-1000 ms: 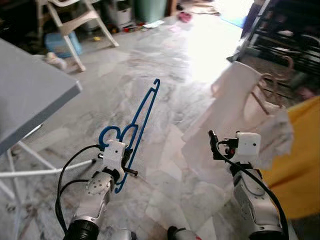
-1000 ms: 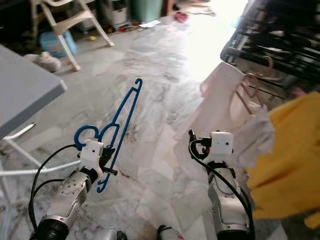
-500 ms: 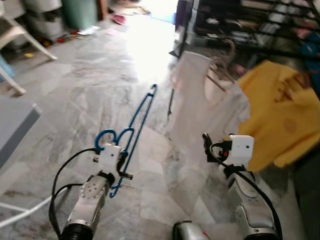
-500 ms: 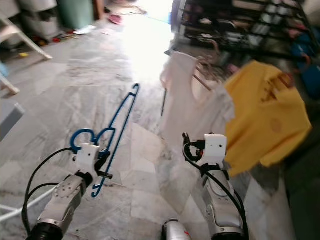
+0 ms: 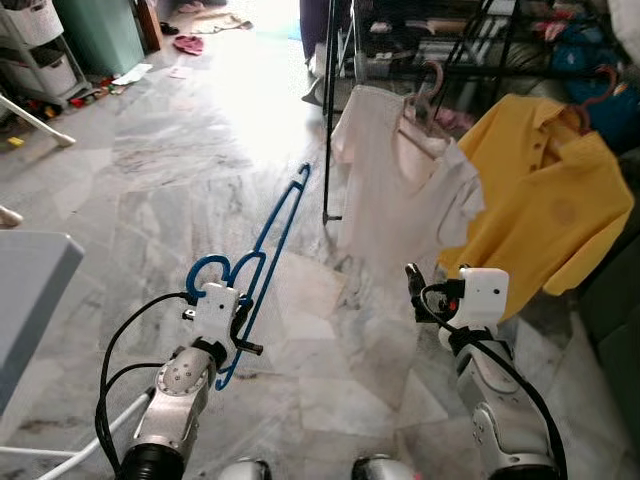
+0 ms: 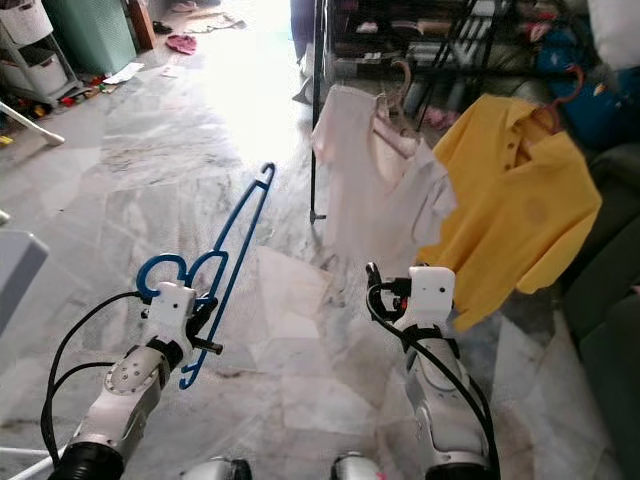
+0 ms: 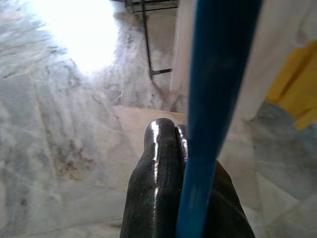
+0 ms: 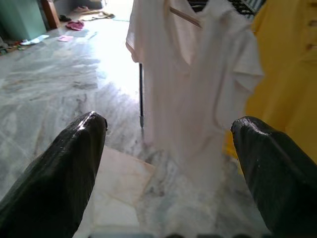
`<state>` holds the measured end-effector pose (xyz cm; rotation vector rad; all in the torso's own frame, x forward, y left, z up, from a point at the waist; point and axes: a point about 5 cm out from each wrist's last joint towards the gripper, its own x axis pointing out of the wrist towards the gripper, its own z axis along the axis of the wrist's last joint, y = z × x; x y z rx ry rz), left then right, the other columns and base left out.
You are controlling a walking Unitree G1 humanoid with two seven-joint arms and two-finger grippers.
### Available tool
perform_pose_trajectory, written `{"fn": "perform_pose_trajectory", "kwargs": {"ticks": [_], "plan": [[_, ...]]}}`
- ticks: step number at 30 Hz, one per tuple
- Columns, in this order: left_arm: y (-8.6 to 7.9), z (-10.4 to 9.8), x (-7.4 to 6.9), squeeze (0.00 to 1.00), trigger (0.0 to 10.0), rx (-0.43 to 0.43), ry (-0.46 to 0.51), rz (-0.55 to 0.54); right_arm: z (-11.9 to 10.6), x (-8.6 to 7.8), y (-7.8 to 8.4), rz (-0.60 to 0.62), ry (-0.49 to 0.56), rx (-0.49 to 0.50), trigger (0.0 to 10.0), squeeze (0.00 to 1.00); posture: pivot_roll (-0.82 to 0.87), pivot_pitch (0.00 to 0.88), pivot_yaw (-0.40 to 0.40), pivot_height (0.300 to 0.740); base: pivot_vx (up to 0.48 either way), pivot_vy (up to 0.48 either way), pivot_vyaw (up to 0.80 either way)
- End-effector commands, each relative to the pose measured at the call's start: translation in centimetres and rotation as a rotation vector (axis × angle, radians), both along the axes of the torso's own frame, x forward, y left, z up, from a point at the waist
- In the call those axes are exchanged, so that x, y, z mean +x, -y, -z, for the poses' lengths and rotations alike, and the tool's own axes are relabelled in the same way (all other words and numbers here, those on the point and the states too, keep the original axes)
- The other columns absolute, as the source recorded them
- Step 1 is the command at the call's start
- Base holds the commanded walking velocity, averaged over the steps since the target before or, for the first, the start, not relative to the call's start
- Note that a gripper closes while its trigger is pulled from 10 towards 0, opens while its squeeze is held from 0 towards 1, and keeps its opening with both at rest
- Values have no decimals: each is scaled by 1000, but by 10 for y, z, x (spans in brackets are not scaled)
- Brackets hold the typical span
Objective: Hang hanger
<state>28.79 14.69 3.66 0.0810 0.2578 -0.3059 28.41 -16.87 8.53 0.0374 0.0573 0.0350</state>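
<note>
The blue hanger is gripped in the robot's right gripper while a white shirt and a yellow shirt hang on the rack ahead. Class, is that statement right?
Not quite. The blue hanger is held in the left gripper, not the right; the left eye view shows this, and the left wrist view shows its fingers closed against it. The right gripper is open and holds nothing. The white shirt and yellow shirt do hang on the rack ahead.

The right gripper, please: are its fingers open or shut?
Open. The right gripper's two black fingers stand wide apart, holding nothing.
</note>
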Motion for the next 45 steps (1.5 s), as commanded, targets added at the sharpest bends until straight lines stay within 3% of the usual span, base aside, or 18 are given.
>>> {"fn": "perform_pose_trajectory", "kwargs": {"ticks": [1,15,45], "plan": [[0,7,-5,0,10000,26,-15,-1,2,-2,3,9,-7,-8,10000,0,-157,157,-5,740,0,0,0],[-5,19,-14,0,10000,62,-43,-8,6,-5,-5,-38,-23,-15,10000,0,-149,159,-13,740,0,0,0],[0,12,-8,0,10000,40,-28,-5,2,0,-7,-35,-12,-10,10000,0,-148,163,-3,740,-288,0,0]]}}
